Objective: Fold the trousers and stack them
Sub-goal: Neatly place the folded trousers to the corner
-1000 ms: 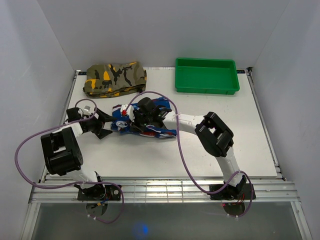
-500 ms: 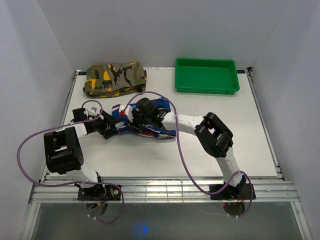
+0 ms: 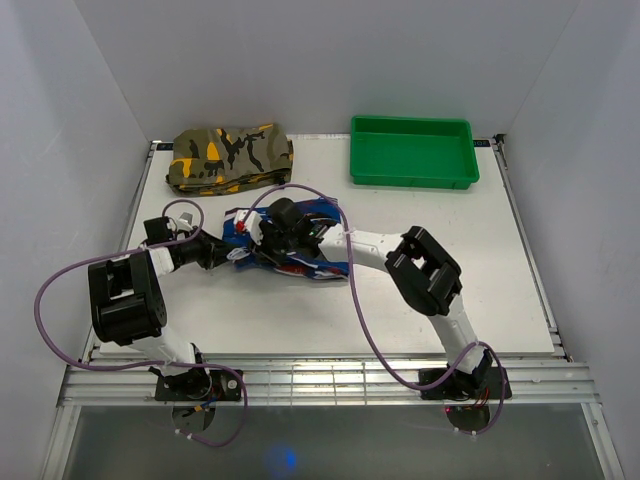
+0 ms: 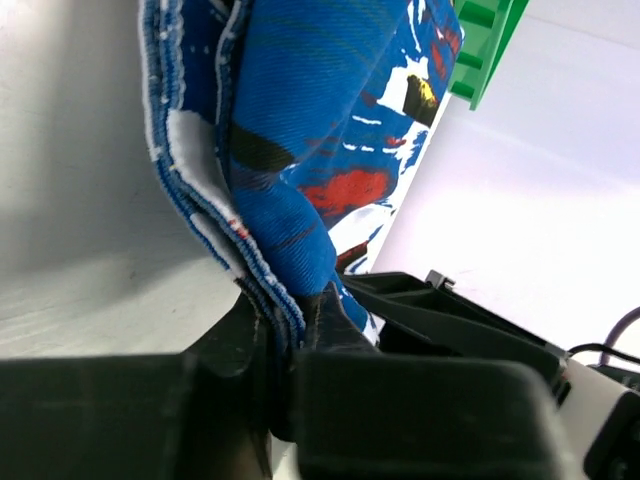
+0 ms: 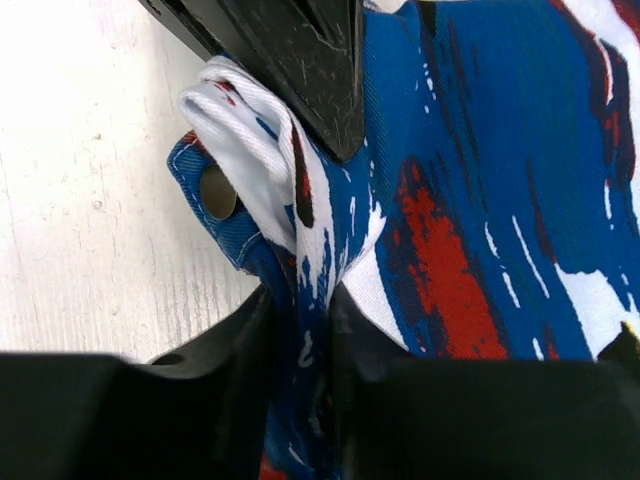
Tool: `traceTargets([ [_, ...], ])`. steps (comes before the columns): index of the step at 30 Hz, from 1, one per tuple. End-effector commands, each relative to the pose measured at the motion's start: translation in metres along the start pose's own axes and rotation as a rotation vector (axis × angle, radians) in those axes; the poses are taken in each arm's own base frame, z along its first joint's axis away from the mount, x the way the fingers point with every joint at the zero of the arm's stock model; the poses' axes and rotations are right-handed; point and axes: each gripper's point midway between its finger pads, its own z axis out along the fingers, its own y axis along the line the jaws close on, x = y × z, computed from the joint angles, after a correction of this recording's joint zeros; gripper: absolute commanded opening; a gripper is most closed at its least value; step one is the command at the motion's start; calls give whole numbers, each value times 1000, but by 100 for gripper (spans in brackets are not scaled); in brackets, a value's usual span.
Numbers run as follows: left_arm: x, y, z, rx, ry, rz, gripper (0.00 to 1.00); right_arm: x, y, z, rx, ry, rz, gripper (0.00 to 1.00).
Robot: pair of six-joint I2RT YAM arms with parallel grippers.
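Note:
The trousers (image 3: pixel 300 252), blue with white, red and black streaks, lie bunched on the white table left of centre. My left gripper (image 3: pixel 226 256) reaches in from the left and is shut on their layered edge (image 4: pixel 262 290). My right gripper (image 3: pixel 272 234) comes from the right and is shut on a fold of the same trousers (image 5: pixel 310 290), close to a metal button (image 5: pixel 218 192). The two grippers sit close together over the cloth. In the right wrist view the left gripper's black fingers (image 5: pixel 300 70) show at the top.
An olive camouflage folded garment (image 3: pixel 230 155) lies at the back left. A green tray (image 3: pixel 412 150) stands at the back right. Purple cables loop from both arms over the table's left and middle.
My left gripper has moved right to the trousers' left edge and closed on it. The right arm has shifted slightly left with the cloth.

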Motion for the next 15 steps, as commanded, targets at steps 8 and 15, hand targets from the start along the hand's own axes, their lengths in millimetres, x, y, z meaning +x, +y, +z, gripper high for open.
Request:
traceTargets([
  [8, 3, 14, -14, -52, -92, 63, 0, -18, -40, -100, 70, -91, 345, 79],
  [15, 2, 26, -21, -101, -171, 91, 0, 96, -39, -200, 139, -74, 925, 80],
])
